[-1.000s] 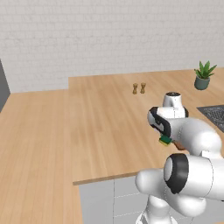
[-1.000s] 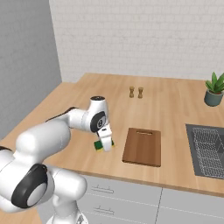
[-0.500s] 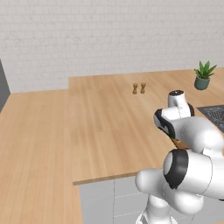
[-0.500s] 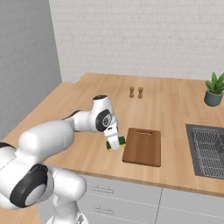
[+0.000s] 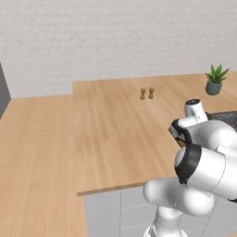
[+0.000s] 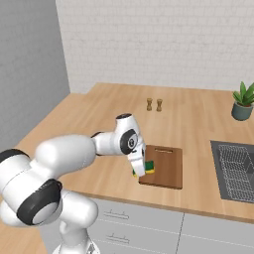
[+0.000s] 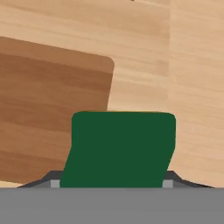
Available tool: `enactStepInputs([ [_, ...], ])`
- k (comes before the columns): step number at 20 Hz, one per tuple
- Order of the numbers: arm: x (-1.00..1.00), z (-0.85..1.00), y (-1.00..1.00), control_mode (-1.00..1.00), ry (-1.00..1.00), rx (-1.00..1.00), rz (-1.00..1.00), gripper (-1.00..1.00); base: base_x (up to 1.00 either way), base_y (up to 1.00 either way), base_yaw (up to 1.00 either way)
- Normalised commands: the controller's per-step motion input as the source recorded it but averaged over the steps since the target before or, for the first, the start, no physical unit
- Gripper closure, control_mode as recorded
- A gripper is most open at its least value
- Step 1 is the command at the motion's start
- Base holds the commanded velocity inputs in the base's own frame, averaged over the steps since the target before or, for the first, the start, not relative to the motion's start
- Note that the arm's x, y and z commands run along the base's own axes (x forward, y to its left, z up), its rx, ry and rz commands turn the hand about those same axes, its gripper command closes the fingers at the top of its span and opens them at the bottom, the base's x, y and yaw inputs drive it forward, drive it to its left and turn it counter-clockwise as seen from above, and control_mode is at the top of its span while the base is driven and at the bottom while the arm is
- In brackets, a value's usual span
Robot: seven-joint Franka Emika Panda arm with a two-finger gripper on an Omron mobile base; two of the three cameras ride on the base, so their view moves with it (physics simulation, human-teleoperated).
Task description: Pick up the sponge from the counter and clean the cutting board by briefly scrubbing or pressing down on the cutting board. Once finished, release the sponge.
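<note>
The two-finger gripper [image 6: 140, 169] of the white arm is clamped on the small rectangular sponge [image 6: 147, 166], dark green over yellow; the sponge is off the counter and carried at the front left corner of the flat, dark reddish-brown wooden cutting board [image 6: 162, 166]; in the hand view its green face [image 7: 120, 148] lies between the dark finger tips [image 7: 54, 180], partly over the board [image 7: 48, 109] and partly over the lighter planks beside it. The step in hand appears to be the carry from pick-up to board; pressing has, by this judgement, not begun. The next move calls for a shift further over the board, away from its corner, then a descent until the sponge bears flat on the wood, a brief scrub, and an opening of the fingers. The board lies near the front edge of the light tan wood-plank counter [image 6: 109, 124], just beside a dark sink with a wire rack [image 6: 233, 171]; two small brown shakers [image 6: 154, 104] stand toward the back edge, a potted green plant [image 6: 243, 102] at the back right; a white brick wall [image 6: 163, 44] closes the room, with pale grey cabinet fronts [image 6: 149, 225] below.
</note>
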Motion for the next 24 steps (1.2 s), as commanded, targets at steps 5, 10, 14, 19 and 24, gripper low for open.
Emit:
enactStepInputs([
  [5,0.00,-0.22,0.00,-1.00,-0.03,-0.03,-0.10,1.00,0.00,0.00,0.00],
  [10,0.04,-0.44,0.01,-1.00,-0.06,-0.03,-0.06,1.00,0.00,0.00,0.00],
  [14,0.13,-0.39,0.00,-1.00,-0.02,0.00,-0.04,1.00,0.00,0.00,0.00],
  [19,0.13,-0.18,-0.09,-1.00,-0.01,0.00,-0.05,1.00,0.00,0.00,0.00],
  [24,0.12,-0.03,-0.29,-1.00,0.00,0.01,-0.04,1.00,0.00,0.00,0.00],
])
